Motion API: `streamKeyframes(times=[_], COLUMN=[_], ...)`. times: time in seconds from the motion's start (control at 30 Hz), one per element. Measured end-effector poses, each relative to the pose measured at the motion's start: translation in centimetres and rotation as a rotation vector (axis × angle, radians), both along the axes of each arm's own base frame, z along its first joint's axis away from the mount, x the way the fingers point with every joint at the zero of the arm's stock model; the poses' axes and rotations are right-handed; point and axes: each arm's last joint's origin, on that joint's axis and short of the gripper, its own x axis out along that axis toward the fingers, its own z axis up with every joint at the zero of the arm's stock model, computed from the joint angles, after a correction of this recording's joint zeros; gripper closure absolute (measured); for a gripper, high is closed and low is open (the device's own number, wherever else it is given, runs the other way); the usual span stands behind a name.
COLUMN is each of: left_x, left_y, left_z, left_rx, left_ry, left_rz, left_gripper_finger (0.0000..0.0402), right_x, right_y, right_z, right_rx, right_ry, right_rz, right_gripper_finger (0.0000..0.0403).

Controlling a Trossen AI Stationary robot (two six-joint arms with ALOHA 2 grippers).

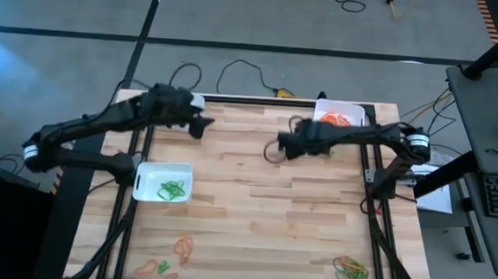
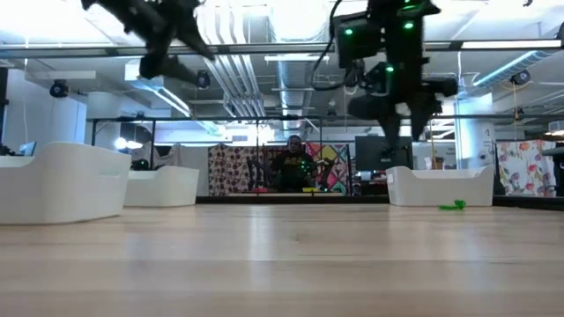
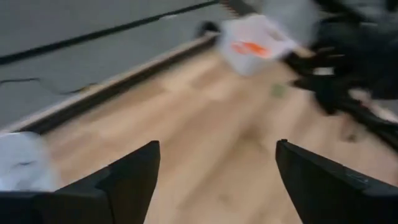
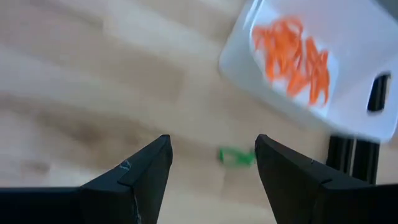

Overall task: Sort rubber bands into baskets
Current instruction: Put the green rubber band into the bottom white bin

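My left gripper (image 1: 202,124) is open and empty above the table's far left; it also shows in the left wrist view (image 3: 217,149). My right gripper (image 1: 311,142) is open and empty above the far middle; it also shows in the right wrist view (image 4: 211,146). A white basket (image 1: 339,104) with orange rubber bands (image 4: 292,53) stands at the far right. One green band (image 4: 235,155) lies on the table beside it, just beyond my right fingers. A second basket (image 1: 141,185) at the left holds green bands (image 1: 172,189). A third basket (image 3: 18,162) stands under my left arm.
Loose bands lie along the near edge: orange ones (image 1: 182,248), a small orange and green group (image 1: 159,268), and a mixed pile (image 1: 353,271) at the near right. Bare wood lies in the table's middle. Black cables (image 1: 236,69) run behind the far edge.
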Motion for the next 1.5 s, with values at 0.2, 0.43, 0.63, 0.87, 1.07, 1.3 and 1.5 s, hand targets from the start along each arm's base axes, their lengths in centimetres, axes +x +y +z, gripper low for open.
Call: streamKeyframes(times=[0.2,0.43,0.63,0.87,1.07,1.3,1.5], left_x=[1.3,2.0,3.1,3.8,3.8,3.7,2.3], left_y=[-4.3,-7.7,-8.6,-8.8,-9.4,-10.3,-10.4], left_z=[0.0,0.0,0.2,0.3,0.3,0.3,0.5], left_rx=[-0.020,-0.031,-0.067,-0.073,-0.095,-0.098,-0.093], left_ry=[-0.014,-0.043,-0.129,-0.171,-0.175,-0.174,-0.127], left_rz=[-0.155,-0.187,-0.167,-0.173,-0.193,-0.231,-0.243], left_gripper_finger=[0.0067,0.0042,0.0041,0.0041,0.0046,0.0052,0.0052], right_x=[-2.2,-5.3,-7.6,-8.3,-8.4,-8.2,-5.7], right_y=[1.9,0.8,-0.9,-1.8,-2.7,-3.0,-2.1], right_z=[-2.7,-5.5,-9.3,-10.9,-11.3,-11.3,-9.7], right_rx=[0.015,0.052,0.086,0.063,0.035,0.035,-0.003], right_ry=[0.017,0.010,-0.069,-0.163,-0.185,-0.209,-0.242], right_rz=[-0.163,-0.316,-0.421,-0.409,-0.383,-0.355,-0.196], right_gripper_finger=[0.0172,0.0126,0.0128,0.0181,0.0237,0.0326,0.0389])
